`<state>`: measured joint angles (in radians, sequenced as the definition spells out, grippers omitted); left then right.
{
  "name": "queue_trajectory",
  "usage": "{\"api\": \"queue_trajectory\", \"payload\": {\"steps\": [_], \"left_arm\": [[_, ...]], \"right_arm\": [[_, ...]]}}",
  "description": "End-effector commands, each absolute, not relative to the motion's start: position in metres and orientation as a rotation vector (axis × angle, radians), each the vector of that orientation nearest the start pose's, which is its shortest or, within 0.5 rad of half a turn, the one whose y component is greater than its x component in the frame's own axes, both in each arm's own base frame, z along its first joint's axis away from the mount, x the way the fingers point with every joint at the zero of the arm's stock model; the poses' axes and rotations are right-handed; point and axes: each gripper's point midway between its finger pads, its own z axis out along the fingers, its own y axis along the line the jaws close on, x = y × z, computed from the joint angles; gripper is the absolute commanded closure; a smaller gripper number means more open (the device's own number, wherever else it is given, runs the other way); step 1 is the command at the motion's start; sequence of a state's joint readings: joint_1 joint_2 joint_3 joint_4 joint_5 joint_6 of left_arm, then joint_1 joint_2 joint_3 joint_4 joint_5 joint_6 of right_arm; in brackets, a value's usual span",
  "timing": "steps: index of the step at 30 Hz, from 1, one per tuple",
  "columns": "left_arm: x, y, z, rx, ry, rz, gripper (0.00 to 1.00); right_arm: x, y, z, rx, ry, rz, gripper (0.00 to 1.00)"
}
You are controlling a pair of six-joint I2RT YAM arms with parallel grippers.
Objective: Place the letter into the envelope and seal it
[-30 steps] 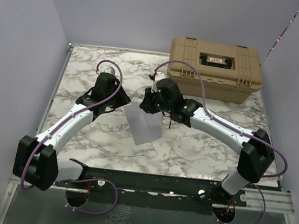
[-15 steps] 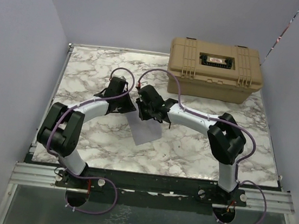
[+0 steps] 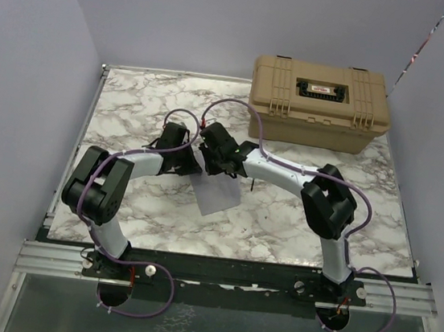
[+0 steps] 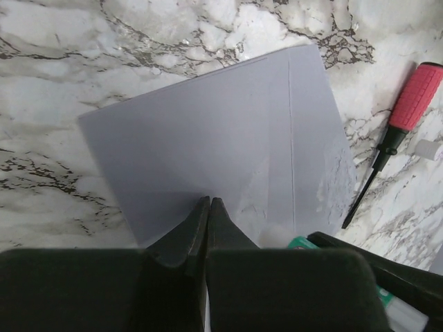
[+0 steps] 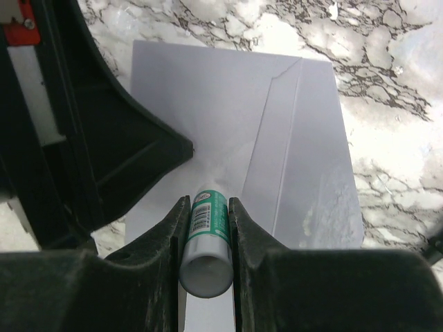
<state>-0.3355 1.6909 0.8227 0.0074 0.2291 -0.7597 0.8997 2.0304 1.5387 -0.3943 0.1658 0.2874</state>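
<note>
Holding a glue stick (image 5: 205, 238), the right hand (image 5: 206, 202) hangs over the envelope (image 5: 304, 138).

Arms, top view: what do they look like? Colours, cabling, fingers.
Both match. The left arm and right arm have white tubular links with bulky black joint housings. A purple cable loops along each arm and down to its base. The left fingers and right fingers are matte black tapering wedges.

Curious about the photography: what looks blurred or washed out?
Left wrist view: the black left gripper near the lens is soft, the flat grey paper envelope sharp. Right wrist view: white marble tabletop glares, the green-labelled glue stick slightly soft. Top view: evenly lit.
</note>
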Motion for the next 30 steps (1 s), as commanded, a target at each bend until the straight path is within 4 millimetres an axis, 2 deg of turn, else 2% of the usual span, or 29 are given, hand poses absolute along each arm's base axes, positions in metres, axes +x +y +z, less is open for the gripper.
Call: {"api": "queue_trajectory", "payload": {"steps": [1, 5, 10, 14, 21, 30], "left_arm": [[0.337, -0.186, 0.010, -0.532, 2.554, -0.712, 1.00], [0.316, -0.176, -0.014, -0.622, 2.638, -0.635, 1.00], [0.302, -0.170, -0.030, -0.683, 2.690, -0.595, 1.00], [0.299, -0.165, -0.035, -0.713, 2.701, -0.564, 1.00], [0.292, -0.161, -0.042, -0.753, 2.718, -0.543, 1.00], [0.290, -0.160, -0.048, -0.817, 2.722, -0.530, 1.00]], "right_arm": [[0.337, 0.390, 0.055, -0.683, 2.393, 0.259, 1.00], [0.340, 0.391, 0.049, -0.667, 2.417, 0.235, 1.00], [0.338, 0.387, 0.041, -0.656, 2.450, 0.209, 1.00], [0.336, 0.383, 0.031, -0.651, 2.478, 0.183, 1.00], [0.336, 0.373, 0.026, -0.644, 2.486, 0.128, 1.00], [0.309, 0.359, 0.012, -0.803, 2.492, 0.169, 1.00]]}}
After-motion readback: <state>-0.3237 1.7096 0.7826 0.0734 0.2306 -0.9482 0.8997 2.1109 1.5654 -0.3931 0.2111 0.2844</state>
